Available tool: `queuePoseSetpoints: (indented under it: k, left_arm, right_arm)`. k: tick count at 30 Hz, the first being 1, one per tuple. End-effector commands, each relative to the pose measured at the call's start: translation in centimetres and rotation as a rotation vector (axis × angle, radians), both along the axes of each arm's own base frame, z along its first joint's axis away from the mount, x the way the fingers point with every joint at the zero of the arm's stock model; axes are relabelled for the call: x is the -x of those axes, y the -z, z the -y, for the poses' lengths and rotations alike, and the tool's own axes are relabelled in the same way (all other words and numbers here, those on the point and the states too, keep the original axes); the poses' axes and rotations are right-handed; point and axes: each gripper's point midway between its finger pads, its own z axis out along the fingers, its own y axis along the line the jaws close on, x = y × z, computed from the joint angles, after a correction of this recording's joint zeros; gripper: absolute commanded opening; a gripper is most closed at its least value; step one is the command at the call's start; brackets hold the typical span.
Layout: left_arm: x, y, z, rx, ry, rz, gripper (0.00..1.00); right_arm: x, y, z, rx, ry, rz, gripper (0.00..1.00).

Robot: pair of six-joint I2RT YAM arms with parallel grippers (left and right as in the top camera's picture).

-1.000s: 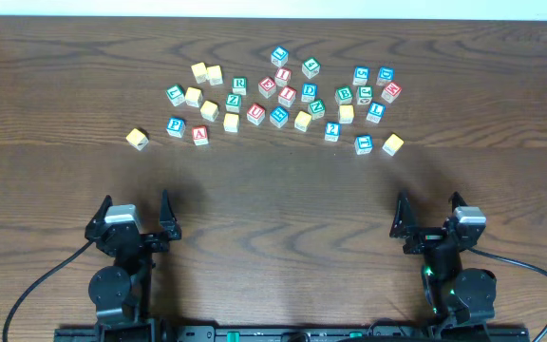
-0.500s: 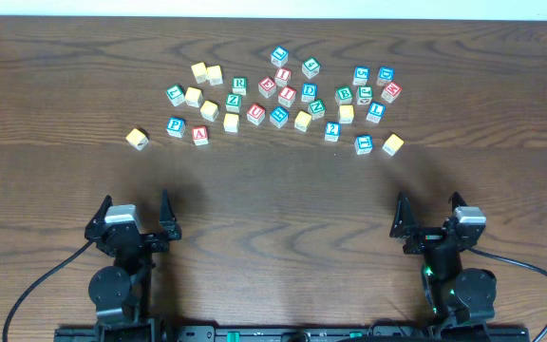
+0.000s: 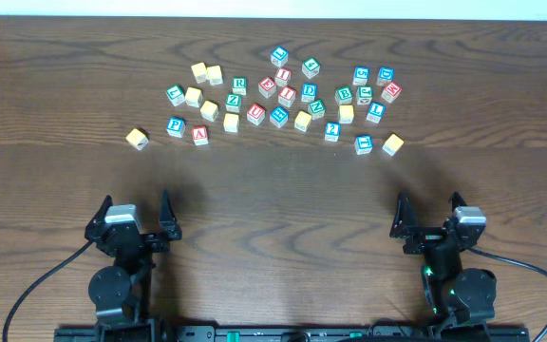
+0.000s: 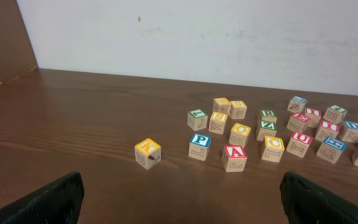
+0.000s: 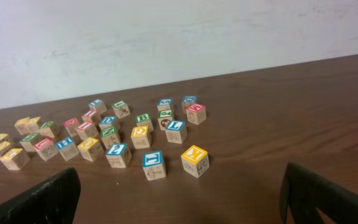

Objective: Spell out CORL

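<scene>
Wooden letter blocks lie scattered across the far half of the table (image 3: 283, 190). In the overhead view I see a green R block (image 3: 239, 85), a blue L block (image 3: 376, 111), a yellow O block (image 3: 209, 110) and a yellow C block (image 3: 347, 113). The O shows in the left wrist view (image 4: 240, 134). The C (image 5: 140, 135) and L (image 5: 176, 130) show in the right wrist view. My left gripper (image 3: 135, 211) (image 4: 182, 205) and right gripper (image 3: 429, 211) (image 5: 182, 202) are open and empty at the near edge, well short of the blocks.
A lone yellow K block (image 3: 138, 139) sits at the left of the group. Another yellow K block (image 3: 393, 143) and a blue I block (image 3: 364, 144) sit nearest the right gripper. A white wall stands behind the table.
</scene>
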Motion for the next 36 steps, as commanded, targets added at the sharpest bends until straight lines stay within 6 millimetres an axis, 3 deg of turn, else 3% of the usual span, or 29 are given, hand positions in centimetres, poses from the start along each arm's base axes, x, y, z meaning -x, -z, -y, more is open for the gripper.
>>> queuePoseSetpoints:
  k: [1,9,17,29,36]
  left_arm:
    - [0.2,-1.8,0.4,-0.020,0.019,0.031,0.99]
    - [-0.5,-6.4,0.3,-0.021,0.019,0.036,0.99]
    - [-3.9,-11.5,1.3,-0.001,0.102,-0.038,0.99]
    - [-14.2,-15.6,2.4,0.113,0.218,-0.500,0.99]
    - [-20.3,-16.7,6.5,0.071,0.307,-0.666,0.99]
  right_arm:
    - [0.0,0.0,0.5,0.014,0.019,0.002,0.99]
    - [0.0,0.0,0.5,0.014,0.019,0.002,0.99]
    - [0.0,0.0,0.5,0.014,0.019,0.002,0.99]
    - [0.0,0.0,0.5,0.014,0.019,0.002,0.99]
    - [0.0,0.0,0.5,0.014,0.019,0.002,0.99]
